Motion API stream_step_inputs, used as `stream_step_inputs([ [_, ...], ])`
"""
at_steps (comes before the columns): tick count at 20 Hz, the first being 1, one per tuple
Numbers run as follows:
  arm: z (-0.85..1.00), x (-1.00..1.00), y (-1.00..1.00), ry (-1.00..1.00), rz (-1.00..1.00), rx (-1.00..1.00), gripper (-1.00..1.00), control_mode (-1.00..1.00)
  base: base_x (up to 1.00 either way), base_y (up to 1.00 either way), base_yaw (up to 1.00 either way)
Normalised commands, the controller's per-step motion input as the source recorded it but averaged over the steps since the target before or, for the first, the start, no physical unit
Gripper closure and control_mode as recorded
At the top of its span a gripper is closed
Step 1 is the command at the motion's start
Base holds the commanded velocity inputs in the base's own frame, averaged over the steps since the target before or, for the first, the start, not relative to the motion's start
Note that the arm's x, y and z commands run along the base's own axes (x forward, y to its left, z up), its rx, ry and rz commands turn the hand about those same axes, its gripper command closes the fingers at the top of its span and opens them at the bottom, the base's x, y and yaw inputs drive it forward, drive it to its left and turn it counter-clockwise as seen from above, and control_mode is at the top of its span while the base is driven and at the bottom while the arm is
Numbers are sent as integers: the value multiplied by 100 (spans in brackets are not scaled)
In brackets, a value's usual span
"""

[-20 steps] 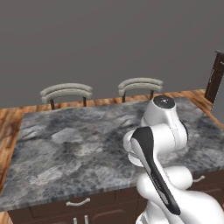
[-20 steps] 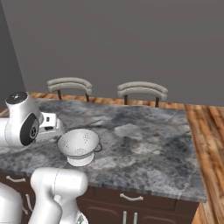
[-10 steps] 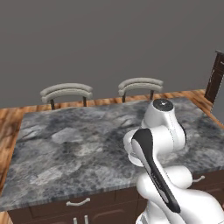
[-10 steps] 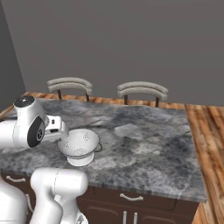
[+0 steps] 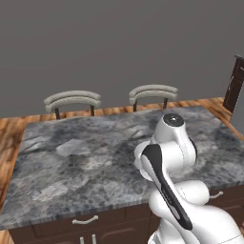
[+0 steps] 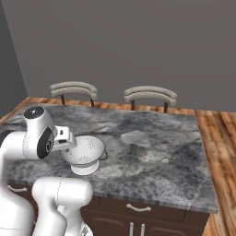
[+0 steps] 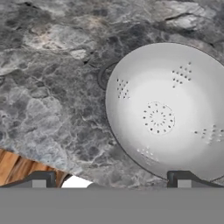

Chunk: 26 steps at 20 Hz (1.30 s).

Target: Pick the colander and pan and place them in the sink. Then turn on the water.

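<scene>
White perforated colander (image 7: 168,113) sits on the grey marbled surface (image 7: 48,100) near its front edge; our fingers (image 7: 38,180) stand wide apart, empty, so we should centre over the rim before lowering.

The colander (image 6: 85,154) stands on the counter (image 6: 152,152), near its front edge (upright, on its foot); two chairs (image 6: 150,97) stand behind the counter's far edge.
</scene>
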Motion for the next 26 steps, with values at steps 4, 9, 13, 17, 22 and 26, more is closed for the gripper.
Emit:
stream_step_inputs([
  [4, -29, 30, 0, 0, 0, 0, -100, -100, 0, 0, 0],
  [9, -24, 36, 0, 0, 0, 0, -100, -100, 0, 0, 0],
  [13, -26, 32, 0, 0, 0, 0, -100, -100, 0, 0, 0],
  [17, -30, 18, 0, 0, 0, 0, -100, -100, 0, 0, 0],
  [22, -32, 6, 0, 0, 0, 0, -100, -100, 0, 0, 0],
  [26, -29, 0, 0, 0, 0, 0, -100, -100, 0, 0, 0],
])
